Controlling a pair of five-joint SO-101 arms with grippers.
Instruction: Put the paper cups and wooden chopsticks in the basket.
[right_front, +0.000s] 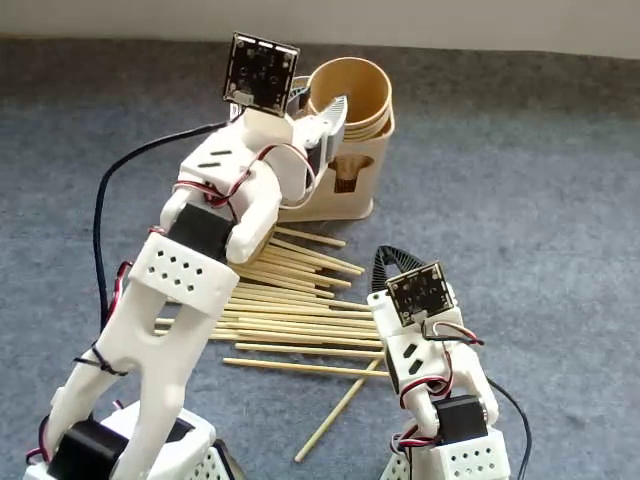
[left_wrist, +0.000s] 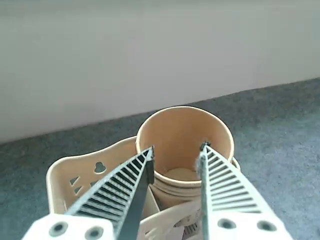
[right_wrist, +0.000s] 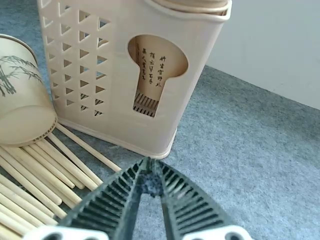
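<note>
Beige paper cups (left_wrist: 185, 145) sit nested upright, mouths up, in the plastic basket (right_wrist: 85, 60), just below the left gripper (left_wrist: 177, 147), whose fingers are spread apart. The right gripper (right_wrist: 149, 165) has its fingertips together near the basket's base. Beside them, wooden chopsticks (right_wrist: 35, 170) lie flat and roughly parallel, next to 1 bamboo-printed cup (right_wrist: 20, 100). Dark vertical writing shows through the basket's keyhole opening.

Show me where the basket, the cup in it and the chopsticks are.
basket (right_wrist: 196, 100), right wrist view, on the plain wall beside the cut-out.
cup (left_wrist: 180, 142), left wrist view, on its inner wall.
chopsticks (right_front: 300, 318), high view, on the middle of the pile.
</note>
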